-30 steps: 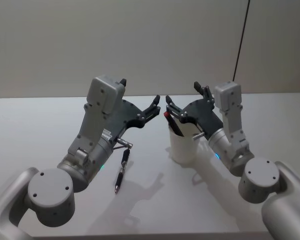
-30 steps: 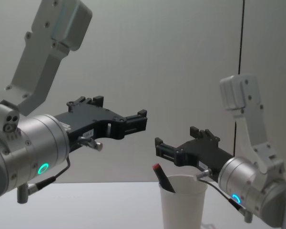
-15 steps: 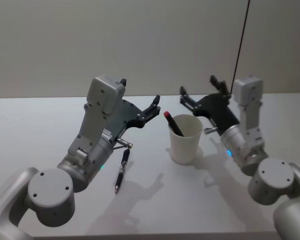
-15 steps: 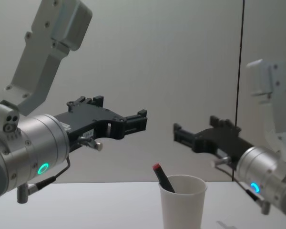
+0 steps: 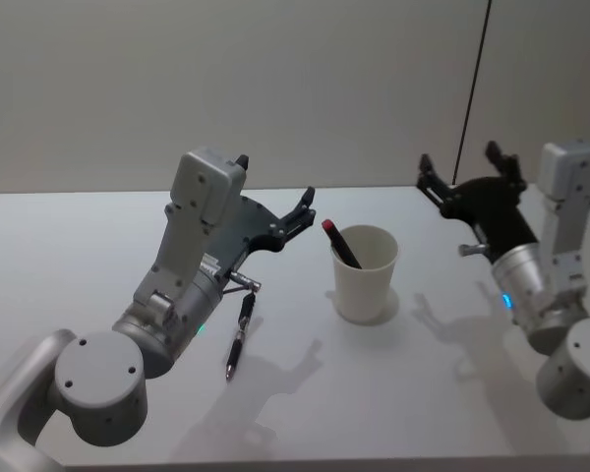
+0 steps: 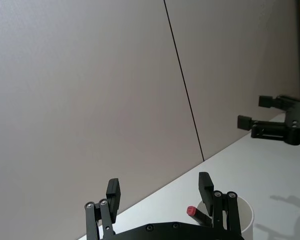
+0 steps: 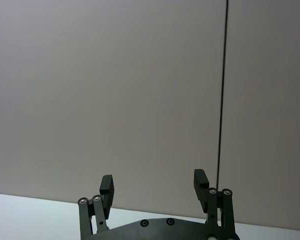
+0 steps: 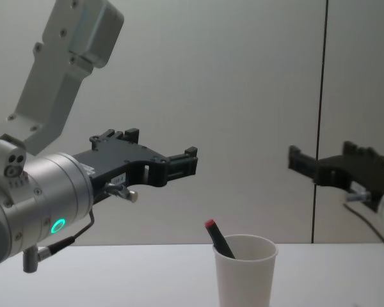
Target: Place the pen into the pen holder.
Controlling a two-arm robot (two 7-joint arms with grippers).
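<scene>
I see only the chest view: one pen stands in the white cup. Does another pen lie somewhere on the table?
Observer: Yes. A second pen lies flat on the table, to the left of the pen holder.
Operator: Is the left gripper holding something?
Observer: No. The left gripper is open and empty, up in the air.
Operator: And the right one?
Observer: The right gripper is also open, with nothing between its fingers.

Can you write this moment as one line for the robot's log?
red-capped pen: in cup | dark pen: on table | left end effector: open | right end effector: open, away from cup
</scene>
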